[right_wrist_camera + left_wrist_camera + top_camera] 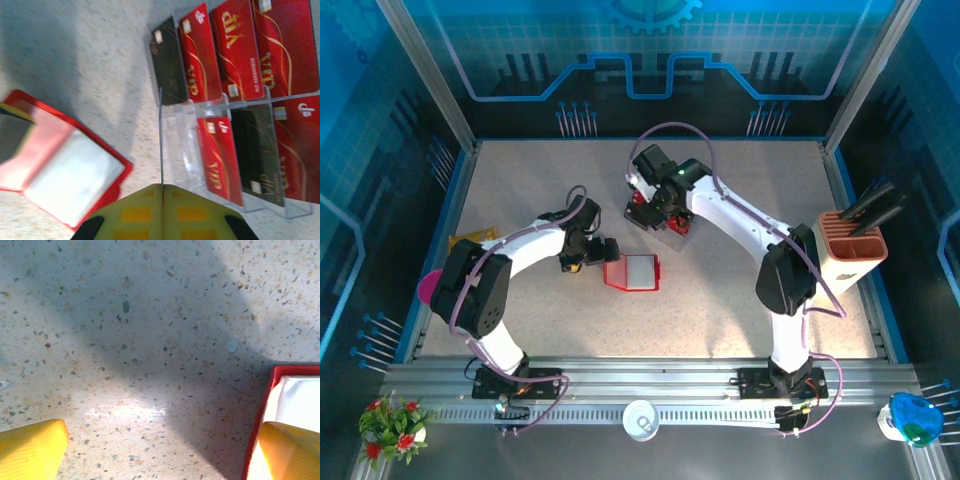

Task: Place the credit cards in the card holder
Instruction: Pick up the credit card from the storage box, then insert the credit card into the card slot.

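1. Red and lying open, the holder (632,272) is sitting mid-table in the top view, just right of the left claw (588,252). The right claw (658,208) is hanging farther back over the cards (640,212), beside a clear stand (678,228) and apart from the holder.
2. In the left wrist view, the left claw (160,455) is gaping wide above the table (150,340). Its right fingertip (290,447) is overlapping the holder's (272,385) red edge.
3. In the right wrist view, the right claw (162,217) is pressing its fingers together, and a thin edge is running up from their seam. That edge is pinched. Cards (237,47) are lying ahead and to the right, some in the stand (190,130). The holder (65,170) is lying open to the left.
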